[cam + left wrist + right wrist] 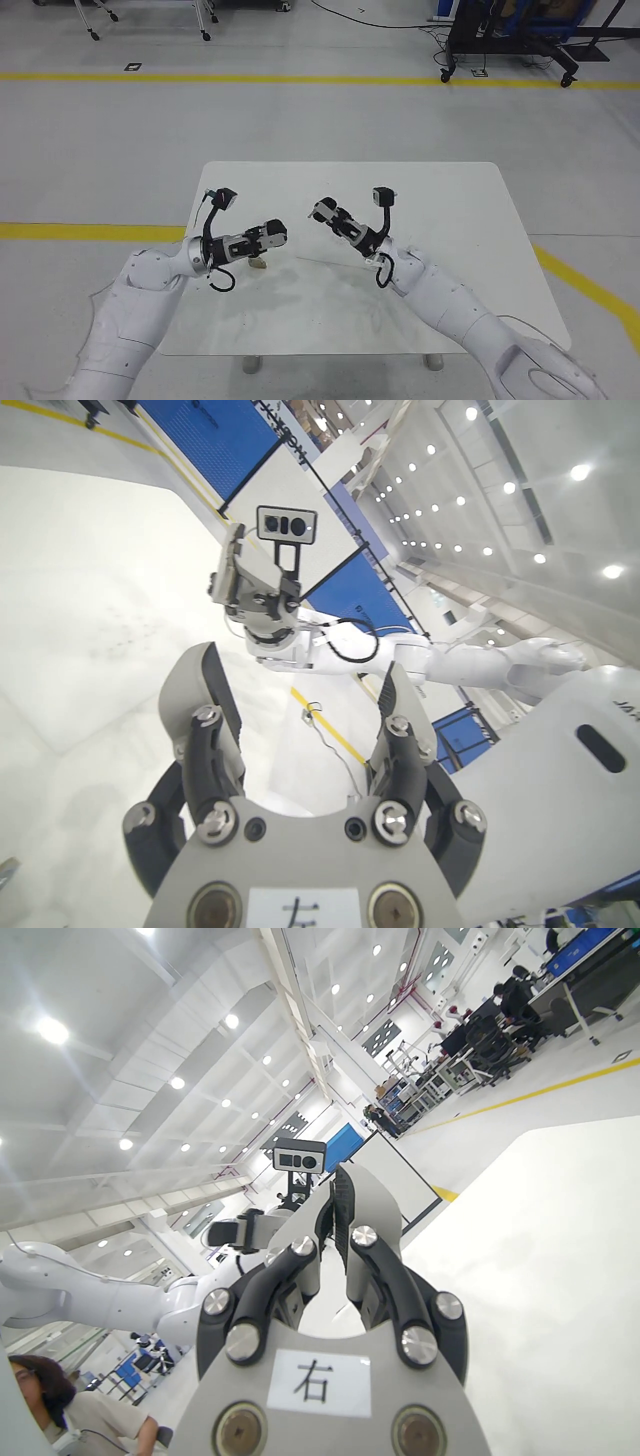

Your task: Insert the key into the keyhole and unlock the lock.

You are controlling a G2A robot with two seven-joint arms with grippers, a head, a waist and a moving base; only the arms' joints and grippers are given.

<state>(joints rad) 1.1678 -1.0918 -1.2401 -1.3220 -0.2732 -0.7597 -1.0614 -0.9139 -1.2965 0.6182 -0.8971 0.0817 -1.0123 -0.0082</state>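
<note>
Both arms hover over the white table (450, 200), their grippers facing each other near its middle. My left gripper (277, 232) is open with nothing between its fingers (210, 680). Across a small gap, my right gripper (322, 210) is shut, its pads (345, 1208) pressed together; I cannot tell whether anything thin is held between them. The left wrist view shows the right gripper (227, 570) farther off, fingers together. A small brass-coloured object (258, 264), possibly the lock, lies on the table under the left arm. A metallic piece (7, 870) shows at the edge of the left wrist view.
The table's near edge runs under the arms and its far edge is a short way beyond them. Yellow floor lines (300, 77) cross the room, and wheeled frames (510, 45) stand far behind the table.
</note>
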